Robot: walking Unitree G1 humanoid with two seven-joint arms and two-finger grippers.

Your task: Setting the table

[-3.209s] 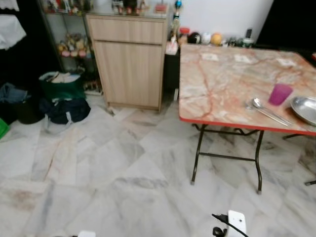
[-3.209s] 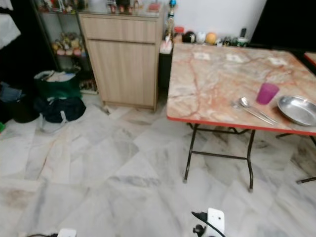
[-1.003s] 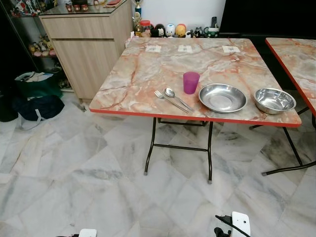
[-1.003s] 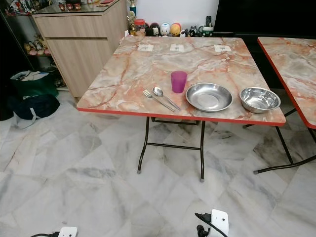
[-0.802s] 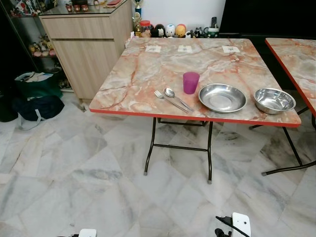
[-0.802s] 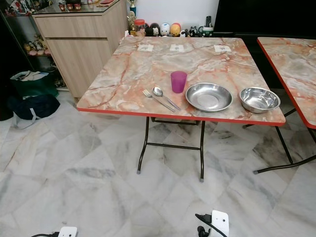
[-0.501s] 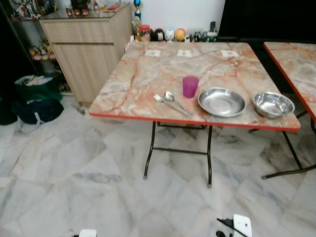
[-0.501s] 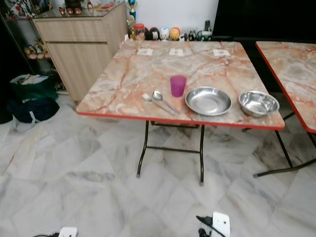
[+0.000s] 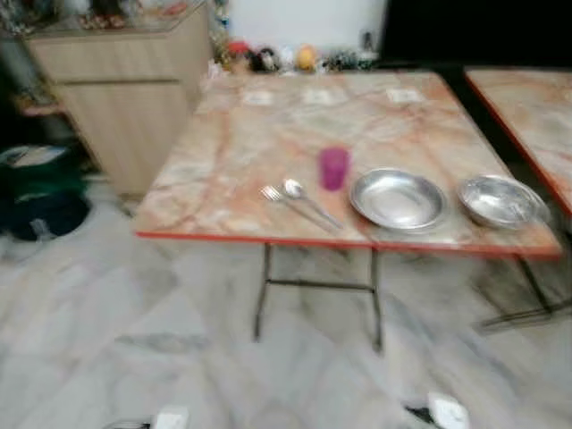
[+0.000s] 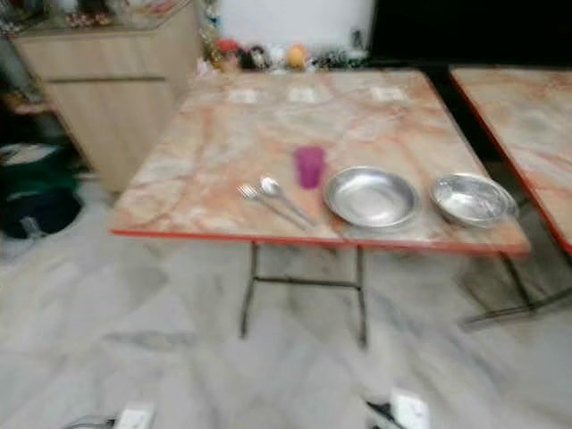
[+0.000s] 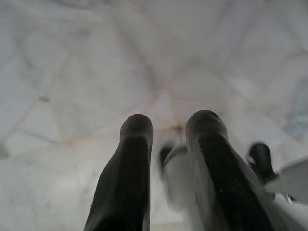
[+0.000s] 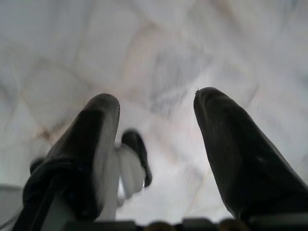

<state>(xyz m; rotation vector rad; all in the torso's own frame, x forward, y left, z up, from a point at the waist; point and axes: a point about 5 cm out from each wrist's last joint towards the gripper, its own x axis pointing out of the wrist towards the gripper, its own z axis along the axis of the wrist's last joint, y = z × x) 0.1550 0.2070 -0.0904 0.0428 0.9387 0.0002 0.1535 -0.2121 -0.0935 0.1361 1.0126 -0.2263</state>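
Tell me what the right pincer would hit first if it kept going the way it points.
Most likely the marble floor: the open right pincer points down at bare tiles, nothing held, with nothing between as far as the blurred wrist view shows.

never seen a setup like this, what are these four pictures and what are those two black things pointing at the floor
This is a walking humanoid robot. Two pictures come from the cameras in its head, looking forward and down, blurred here. They show a marble-pattern table with a purple cup, a fork and spoon beside it, a metal plate and a metal bowl. The other two come from cameras on its wrists. The black things are fingers: the left claw and right claw, both open, holding nothing, over the floor.
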